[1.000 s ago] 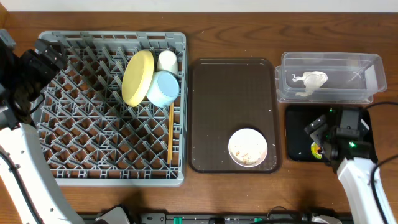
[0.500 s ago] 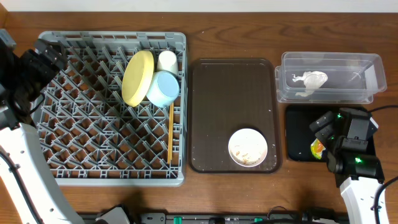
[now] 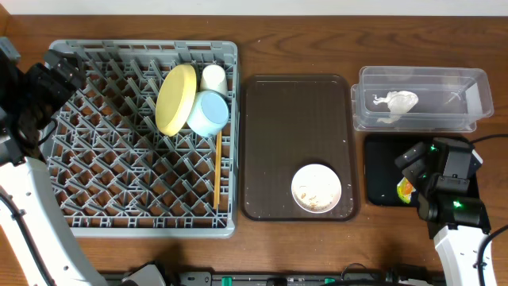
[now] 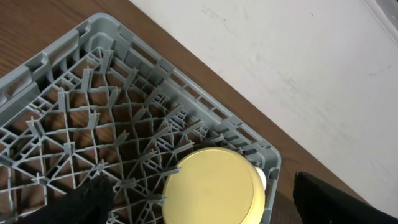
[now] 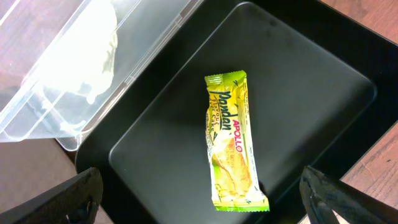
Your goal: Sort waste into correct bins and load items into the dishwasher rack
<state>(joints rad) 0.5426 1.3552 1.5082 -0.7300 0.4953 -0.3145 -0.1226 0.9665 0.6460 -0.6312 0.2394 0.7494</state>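
The grey dishwasher rack holds the yellow plate on edge, the white cup, the light blue bowl and the chopsticks. My left gripper is open and empty over the rack's far left; its wrist view shows the plate. The white bowl with crumbs sits on the brown tray. The napkin lies in the clear tub. My right gripper hangs open above the black tray, where the wrapper lies free.
The clear tub stands just behind the black tray at the right edge of the table. The rack's front and left cells hold nothing. A pale wall runs behind the table.
My right gripper has lifted and drawn back slightly from the wrapper, which stays flat on the black tray. The left arm has not moved.
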